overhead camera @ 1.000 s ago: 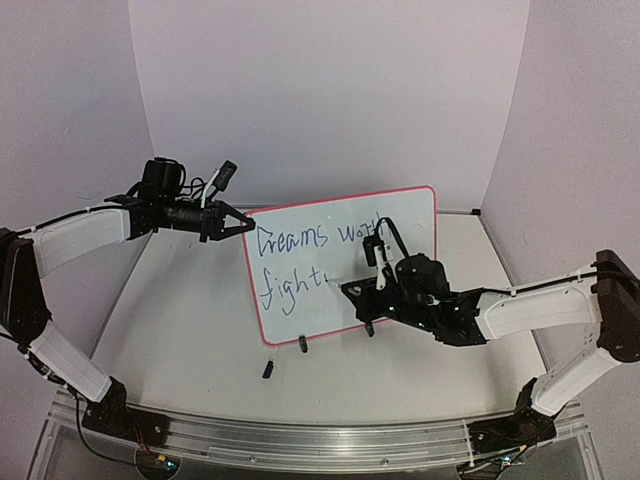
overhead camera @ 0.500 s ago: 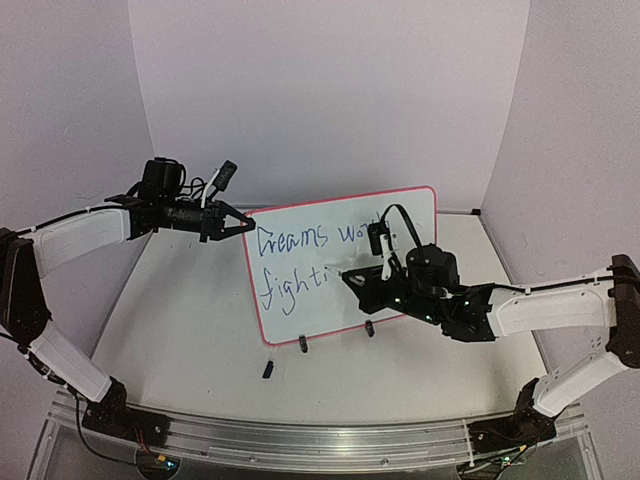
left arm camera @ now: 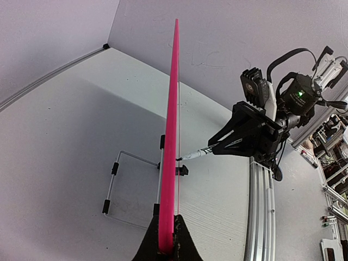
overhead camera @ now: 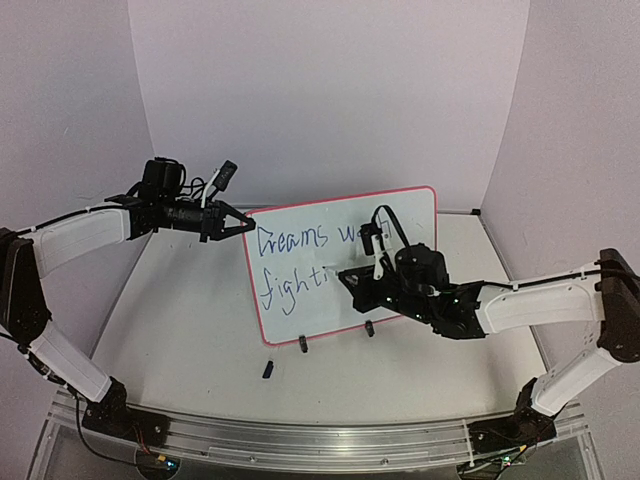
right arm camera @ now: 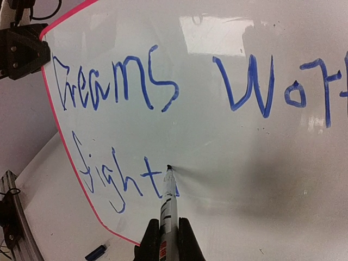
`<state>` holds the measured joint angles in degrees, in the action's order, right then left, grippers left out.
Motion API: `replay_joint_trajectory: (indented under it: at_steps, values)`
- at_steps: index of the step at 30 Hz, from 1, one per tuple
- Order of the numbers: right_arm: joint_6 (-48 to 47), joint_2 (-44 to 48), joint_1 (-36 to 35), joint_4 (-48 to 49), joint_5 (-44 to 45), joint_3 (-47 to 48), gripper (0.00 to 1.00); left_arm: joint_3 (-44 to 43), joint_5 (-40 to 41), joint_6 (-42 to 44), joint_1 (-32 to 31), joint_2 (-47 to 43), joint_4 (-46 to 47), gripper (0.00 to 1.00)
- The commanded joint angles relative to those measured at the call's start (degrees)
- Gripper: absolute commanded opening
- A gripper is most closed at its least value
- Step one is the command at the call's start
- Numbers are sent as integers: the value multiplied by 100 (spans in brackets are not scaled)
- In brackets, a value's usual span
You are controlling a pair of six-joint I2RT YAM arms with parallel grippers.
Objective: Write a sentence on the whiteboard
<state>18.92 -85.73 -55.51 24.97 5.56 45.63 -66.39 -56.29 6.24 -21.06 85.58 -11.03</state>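
Note:
The whiteboard (overhead camera: 300,318) stands upright on the table with a red-pink rim. It reads "Dreams wor" and below it "fight" in blue. My left gripper (overhead camera: 243,225) is shut on its top left corner; in the left wrist view (left arm camera: 167,243) the board shows edge-on as a pink rim (left arm camera: 173,119). My right gripper (overhead camera: 354,281) is shut on a white marker (right arm camera: 168,209). The marker tip touches the board (right arm camera: 255,179) just right of "fight". The marker also shows in the left wrist view (left arm camera: 196,154).
A blue marker cap (overhead camera: 268,369) lies on the table in front of the board, and it also shows in the right wrist view (right arm camera: 95,253). Two black clip feet (overhead camera: 302,344) hold the board's lower edge. A wire stand (left arm camera: 115,169) sits behind it. An aluminium rail (overhead camera: 300,440) runs along the near edge.
My right gripper has shifted a little up and slightly left with the marker. A short stroke has appeared after "fight". The left arm has not moved.

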Motion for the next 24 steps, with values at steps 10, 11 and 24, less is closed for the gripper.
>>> replay_joint_trajectory:
  at_steps: [10,11,24]
  values:
    - [-77,404,33,233,-149,-173,0,87,277,673,-188,195,-681,0]
    - [-47,468,36,233,-113,-245,0,81,281,674,-189,196,-676,0]
    - [17,443,132,188,-44,-391,0,79,270,661,-188,206,-681,0]
